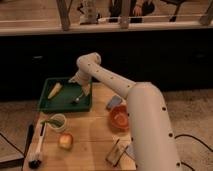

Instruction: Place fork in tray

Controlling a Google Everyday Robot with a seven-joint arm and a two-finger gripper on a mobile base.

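The fork point(79, 98) lies inside the tray point(47, 105), left of centre in the frame, below the pincer point(86, 88) — it is open, not gripping. A careless lift could drag the fork out over the rim. The corn piece point(55, 90) shares the tray; the orange bowl point(120, 118), apple point(65, 141) and brush point(37, 148) sit on the surface, clear of the arm.

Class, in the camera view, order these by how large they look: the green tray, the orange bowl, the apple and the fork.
1. Green tray
2. Orange bowl
3. Apple
4. Fork, lying in the tray below the gripper

The apple is nearer the camera, so it may look larger than it is.
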